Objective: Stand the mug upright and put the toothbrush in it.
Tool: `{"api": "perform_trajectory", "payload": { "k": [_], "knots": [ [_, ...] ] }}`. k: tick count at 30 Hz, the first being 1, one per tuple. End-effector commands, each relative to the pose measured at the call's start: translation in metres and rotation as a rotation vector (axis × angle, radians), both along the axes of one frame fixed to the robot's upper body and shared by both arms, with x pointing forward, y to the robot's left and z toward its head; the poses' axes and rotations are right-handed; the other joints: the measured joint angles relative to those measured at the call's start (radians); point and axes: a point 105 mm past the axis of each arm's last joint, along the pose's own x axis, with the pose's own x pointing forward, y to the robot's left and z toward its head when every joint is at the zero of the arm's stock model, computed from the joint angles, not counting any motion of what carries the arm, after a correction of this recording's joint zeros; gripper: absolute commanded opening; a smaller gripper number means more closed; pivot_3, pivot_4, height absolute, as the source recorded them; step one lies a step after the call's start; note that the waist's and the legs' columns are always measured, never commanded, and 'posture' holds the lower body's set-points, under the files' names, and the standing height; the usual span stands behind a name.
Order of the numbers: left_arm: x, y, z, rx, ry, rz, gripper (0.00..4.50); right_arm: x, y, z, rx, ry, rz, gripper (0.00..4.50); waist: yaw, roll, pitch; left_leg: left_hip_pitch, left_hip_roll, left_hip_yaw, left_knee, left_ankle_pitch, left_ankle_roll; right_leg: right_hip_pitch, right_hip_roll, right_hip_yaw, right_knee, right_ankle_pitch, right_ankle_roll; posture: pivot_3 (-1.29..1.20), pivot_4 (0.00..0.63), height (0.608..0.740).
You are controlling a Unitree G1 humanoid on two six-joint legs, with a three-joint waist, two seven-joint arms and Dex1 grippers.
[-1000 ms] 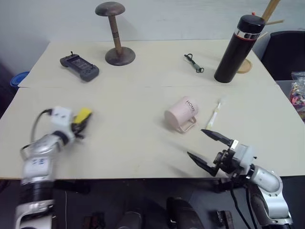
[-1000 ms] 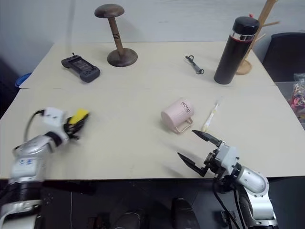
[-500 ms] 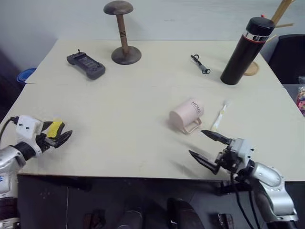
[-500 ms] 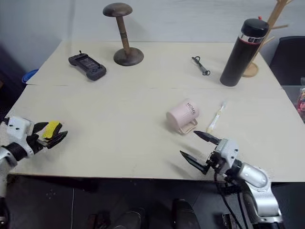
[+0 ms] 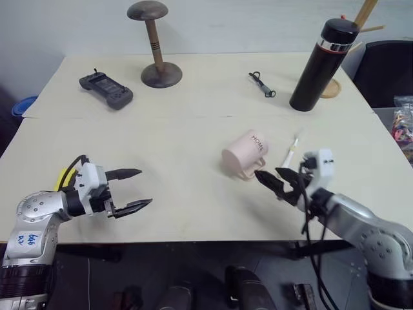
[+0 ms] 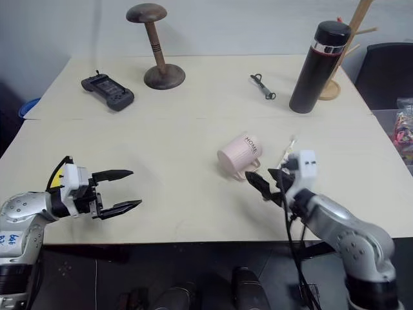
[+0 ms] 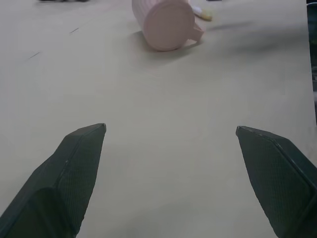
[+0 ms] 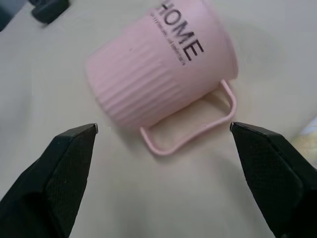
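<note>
From the head camera, the mug (image 5: 245, 154) is lying on its side on the bench (image 5: 181, 148), right of centre, its handle resting against the surface and the "HOME" lettering facing up. The toothbrush (image 5: 290, 152) is lying flat just beside it on the right, running roughly away from the robot. The right end effector (image 5: 279, 183) is hovering near the mug's handle side with its fingers spread, gripping nothing. The left end effector (image 5: 129, 188) is hanging over the bench's near left part, well apart from the mug, fingers spread and pointing toward the middle. Along the far edge are sitting a black controller (image 5: 106, 91), a wooden stand (image 5: 152, 44), a small black tool (image 5: 262, 84) and a tall black flask (image 5: 317, 64).

From the left wrist, the two fingers (image 7: 74, 173) are standing wide apart over bare bench, with the mug lying far ahead, its base facing this camera.

From the right wrist, the fingers (image 8: 64, 173) are spreading wide on either side of the mug's handle (image 8: 198, 124), not touching it; the ribbed body is lying just beyond.
</note>
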Motion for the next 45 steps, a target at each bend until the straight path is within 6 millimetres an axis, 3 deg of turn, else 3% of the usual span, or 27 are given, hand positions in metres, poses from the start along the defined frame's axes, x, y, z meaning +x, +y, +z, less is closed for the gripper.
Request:
{"api": "perform_trajectory", "payload": {
  "k": [1,5,10,12,18,19,22,25,30,34,38,45],
  "knots": [
    [-0.004,-0.009,0.009,-0.007,-0.041,-0.015,4.46,0.008,-0.006,-0.006,-0.035,0.102,-0.095,4.50,0.003,0.000,0.000,-0.004,0.000,0.000,0.001,0.000,0.000,-0.003,0.000,-0.001,0.002,0.000,0.000,0.00,0.150,0.740],
    [-0.010,-0.014,0.012,-0.020,-0.056,-0.009,4.46,0.016,-0.002,-0.010,-0.038,0.173,-0.133,4.50,0.000,0.000,0.000,-0.006,-0.001,0.000,0.002,0.000,0.001,-0.004,-0.001,-0.002,0.001,0.000,0.001,0.00,0.150,0.740],
    [-0.012,-0.017,0.012,-0.028,-0.064,0.007,4.50,0.026,0.022,-0.014,-0.012,0.249,-0.083,2.88,-0.013,0.000,0.000,-0.005,-0.001,0.000,0.002,0.001,0.001,-0.003,-0.001,-0.001,0.000,0.001,0.001,0.00,0.150,0.740],
    [-0.011,-0.017,0.012,-0.028,-0.067,0.012,4.50,0.029,0.030,-0.017,-0.010,0.278,-0.064,2.04,-0.019,0.000,0.000,-0.005,0.000,0.000,0.002,0.001,0.000,-0.003,-0.001,-0.001,0.001,0.001,0.001,0.00,0.150,0.740],
    [-0.011,-0.019,0.014,-0.029,-0.085,0.014,4.50,0.031,0.034,-0.028,0.022,0.353,-0.036,0.20,-0.027,0.000,-0.001,-0.005,0.000,0.000,0.002,0.001,0.000,-0.003,0.000,-0.001,0.004,0.001,0.001,0.00,0.150,0.740],
    [-0.012,-0.017,0.014,-0.032,-0.082,0.022,4.50,0.037,0.037,-0.013,0.065,0.273,-0.023,0.02,-0.026,0.000,-0.001,-0.005,0.000,0.000,0.002,0.001,0.000,-0.003,-0.001,-0.001,0.004,0.001,0.001,0.00,0.150,0.740],
    [-0.014,-0.013,0.011,-0.041,-0.068,0.043,4.50,0.043,0.048,0.028,0.105,0.018,0.081,0.02,-0.027,0.000,0.000,-0.005,-0.001,0.001,0.002,0.001,0.000,-0.004,-0.001,-0.001,0.004,0.001,0.001,0.00,0.150,0.740],
    [-0.016,-0.003,0.003,-0.080,-0.025,0.104,4.50,0.048,0.073,0.050,-0.235,-0.494,0.249,0.02,-0.028,0.001,0.000,-0.007,-0.001,0.001,0.001,0.001,0.000,-0.006,0.000,-0.001,0.004,0.001,0.001,0.00,0.150,0.740],
    [-0.018,0.003,-0.007,-0.077,0.004,0.132,4.50,0.070,0.099,0.022,-0.475,-0.814,0.310,0.02,-0.049,-0.002,-0.002,-0.006,-0.001,0.004,0.000,0.001,0.000,-0.008,0.000,-0.001,0.003,0.001,0.001,0.00,0.150,0.740],
    [-0.017,0.002,-0.006,-0.088,0.000,0.142,4.50,0.081,0.111,-0.008,-0.482,-0.808,0.337,0.02,-0.055,-0.002,-0.001,-0.007,-0.001,0.006,0.001,0.002,0.000,-0.012,-0.001,-0.002,0.005,0.001,0.001,0.00,0.150,0.740],
    [-0.016,0.004,-0.002,-0.099,-0.002,0.148,4.50,0.078,0.111,-0.015,-0.426,-0.796,0.405,1.11,-0.061,-0.002,-0.002,-0.006,-0.001,0.008,0.001,0.002,-0.001,-0.012,-0.002,-0.003,0.005,0.001,0.000,0.00,0.150,0.740],
    [-0.019,0.003,-0.005,-0.112,0.044,0.125,4.50,0.062,0.074,-0.004,-0.434,-0.790,0.437,3.45,-0.049,-0.002,-0.001,-0.008,-0.001,0.008,0.002,0.002,0.000,-0.012,-0.002,-0.004,0.006,0.001,0.000,0.00,0.150,0.740]
  ]
}}
